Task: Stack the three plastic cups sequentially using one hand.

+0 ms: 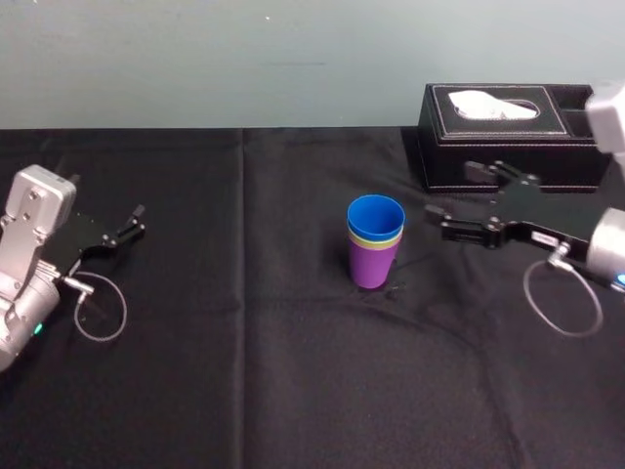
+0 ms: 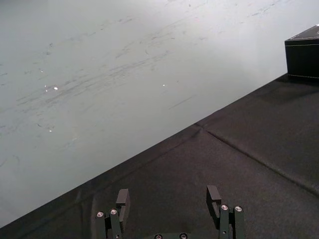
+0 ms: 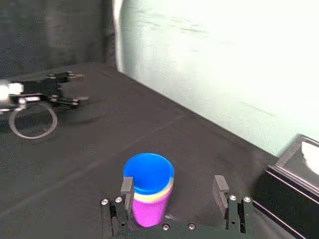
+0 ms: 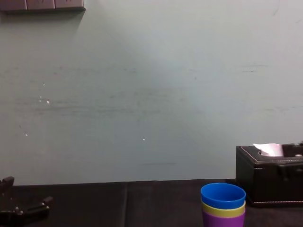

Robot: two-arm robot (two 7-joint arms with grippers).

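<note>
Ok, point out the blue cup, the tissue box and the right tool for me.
blue cup (image 1: 376, 217): head view, on its inside, just below the rim.
tissue box (image 1: 493, 156): head view, on its front wall.
right tool (image 1: 451, 191): head view, midway between its open fingertips.

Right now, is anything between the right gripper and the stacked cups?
Nothing visible. The right gripper, open, faces the stacked cups across bare black cloth. The tissue box sits farther back, off that line. The left gripper is parked far left.
</note>
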